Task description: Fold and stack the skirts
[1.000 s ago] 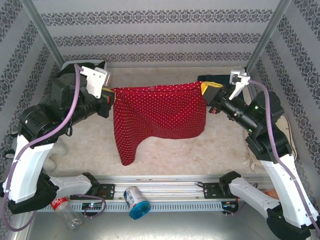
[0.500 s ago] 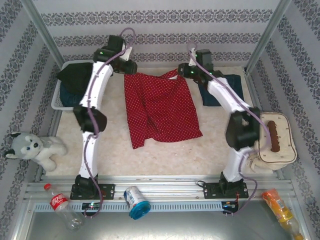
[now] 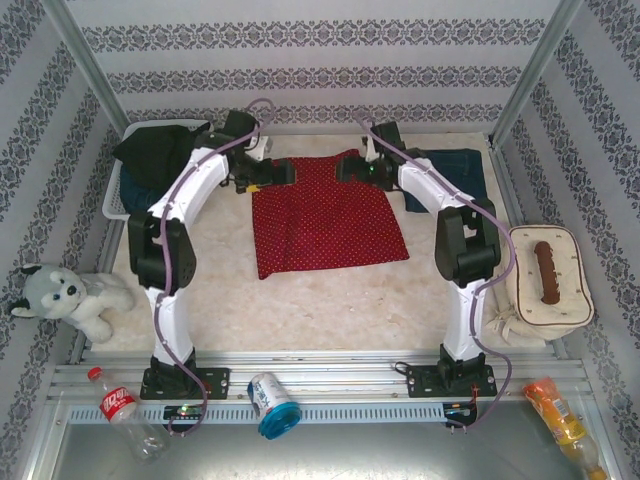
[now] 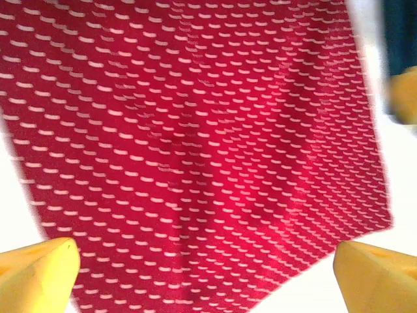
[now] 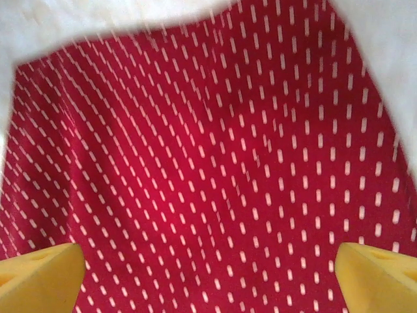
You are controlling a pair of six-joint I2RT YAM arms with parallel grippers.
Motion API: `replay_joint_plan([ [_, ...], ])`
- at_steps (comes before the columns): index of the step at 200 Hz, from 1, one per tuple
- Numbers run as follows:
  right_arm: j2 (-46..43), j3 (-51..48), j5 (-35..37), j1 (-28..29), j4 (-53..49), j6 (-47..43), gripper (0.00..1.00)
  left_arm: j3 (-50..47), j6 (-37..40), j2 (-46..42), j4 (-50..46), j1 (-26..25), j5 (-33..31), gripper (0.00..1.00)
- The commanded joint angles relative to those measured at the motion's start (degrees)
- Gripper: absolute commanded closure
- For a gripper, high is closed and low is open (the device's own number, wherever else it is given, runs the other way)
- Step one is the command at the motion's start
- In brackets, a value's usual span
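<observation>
Released and laid down, the skirt (image 3: 328, 222) is now seen beneath the left fingers (image 4: 39, 277) and right fingers (image 5: 374, 274), both held wide apart; the cloth could be snagged and rumpled on withdrawal.

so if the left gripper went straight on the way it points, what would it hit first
The left gripper would likely meet the red polka-dot skirt, spread straight ahead between its open fingers; depth unclear.

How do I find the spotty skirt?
Look at the pale table between the two white robot arms. Flat in its middle lies a red cloth skirt with white polka dots. Nothing else is spotty: the denim skirt beside it is plain dark blue, the cloth in the white mesh basket black.
</observation>
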Motion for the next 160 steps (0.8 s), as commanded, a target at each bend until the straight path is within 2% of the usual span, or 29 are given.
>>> replay_joint_plan([
  [1,-2.43,-6.76,-2.86,-0.73,-5.15,1.07,0.02,-10.22,-9.92,-0.51,13.30,-1.76,8.02,0.00],
  [22,-4.05,-12.16,-5.67,-1.33,-6.68,0.58,0.02,-16.57,-12.37,-1.08,17.47,-2.17,10.40,0.00],
  [35,-5.13,-16.23,-7.55,-1.47,-7.08,1.49,0.02,-19.65,-13.00,-0.70,18.57,-2.15,9.54,0.00],
  [63,-9.95,-25.74,-8.36,-1.05,-4.53,6.62,0.02,-22.89,-11.32,1.06,14.91,-1.49,-1.45,0.00],
  [86,-16.25,-37.64,-14.84,3.24,7.16,19.73,0.02,-20.78,-7.95,4.70,13.50,0.52,-8.60,0.00],
  [106,-20.52,-44.04,-15.30,12.41,19.33,33.12,0.02,-11.16,-3.31,11.37,9.87,1.07,-11.60,0.00],
  [124,-22.33,-42.60,-15.07,19.55,25.39,39.58,0.02,2.08,-1.20,18.32,5.71,0.53,-8.66,0.00],
  [141,-25.03,-39.54,-12.03,20.64,23.39,38.48,0.02,14.53,0.50,23.48,2.05,-1.11,-7.26,0.00],
  [160,-28.97,-36.84,-5.01,17.17,15.61,31.38,0.02,27.61,2.04,26.81,-4.49,-3.13,-8.98,0.00],
])
